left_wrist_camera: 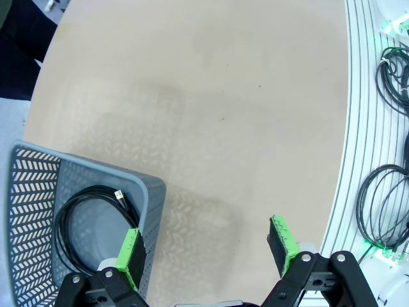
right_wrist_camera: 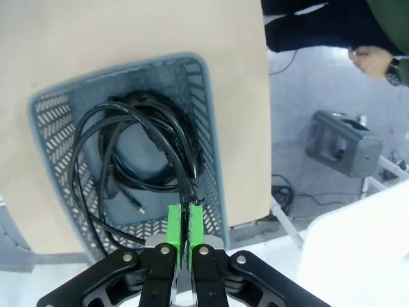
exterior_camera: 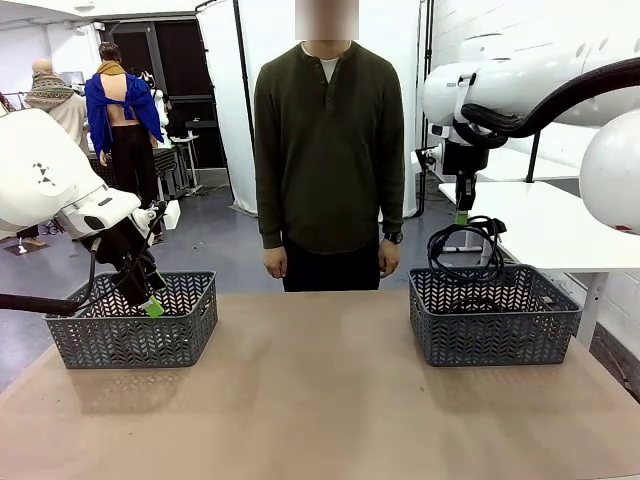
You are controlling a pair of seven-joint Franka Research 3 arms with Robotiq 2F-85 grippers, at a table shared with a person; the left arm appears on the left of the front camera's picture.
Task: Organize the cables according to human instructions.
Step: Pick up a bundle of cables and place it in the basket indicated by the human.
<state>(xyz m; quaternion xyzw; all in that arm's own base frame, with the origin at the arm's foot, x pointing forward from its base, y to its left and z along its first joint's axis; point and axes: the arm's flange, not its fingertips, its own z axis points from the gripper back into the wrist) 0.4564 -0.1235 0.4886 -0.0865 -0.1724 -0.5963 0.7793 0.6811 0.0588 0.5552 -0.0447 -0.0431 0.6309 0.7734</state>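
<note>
My right gripper (exterior_camera: 462, 214) (right_wrist_camera: 186, 221) is shut on a black cable (exterior_camera: 466, 244) (right_wrist_camera: 96, 125), whose loop hangs just above the right grey basket (exterior_camera: 494, 330) (right_wrist_camera: 213, 151). More coiled black cable (right_wrist_camera: 151, 171) lies on that basket's floor. My left gripper (exterior_camera: 150, 303) (left_wrist_camera: 206, 248) is open over the near right corner of the left grey basket (exterior_camera: 130, 340) (left_wrist_camera: 151, 199), with nothing between its green pads (left_wrist_camera: 131, 254). One coiled cable (left_wrist_camera: 84, 224) lies inside this basket. The human (exterior_camera: 328, 150) stands at the table's far side, arms down.
The brown table (exterior_camera: 320, 400) stretches between the two baskets. In the left wrist view, black cords (left_wrist_camera: 382, 211) loop on a white ribbed surface beside the table edge. A white table (exterior_camera: 560, 225) stands behind the right basket.
</note>
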